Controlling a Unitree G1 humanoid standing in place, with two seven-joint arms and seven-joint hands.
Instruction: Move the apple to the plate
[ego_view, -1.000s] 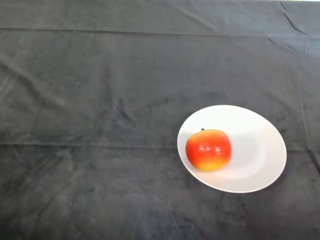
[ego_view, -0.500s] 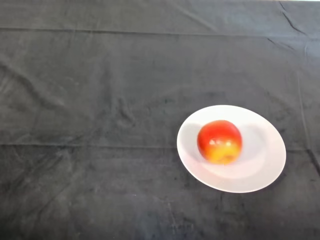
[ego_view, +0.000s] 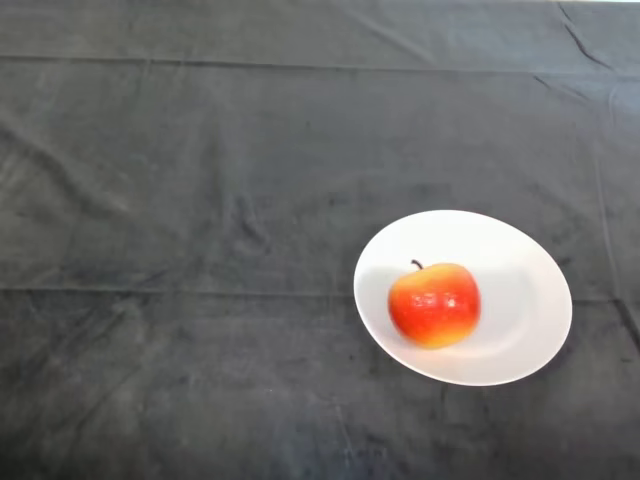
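On the white plate (ego_view: 520, 330), left of its middle, sat the red-and-yellow apple (ego_view: 434, 304), stem up and tilted slightly toward the view's left. No part of the robot's hand showed, so its state could not be told. By the look of things the move was done. The apple seemed firm, smooth and fairly light, round enough to roll on the shallow dish; any further grasp would best wrap its widest girth, clear of the stem. Dark cloth (ego_view: 180, 200) covered the table all around.

one red-and-yellow apple (ego_view: 434, 304), stem up, resting inside a white plate (ego_view: 530, 290), left of the plate's middle. plate sits on a dark wrinkled cloth (ego_view: 200, 200), right of centre.
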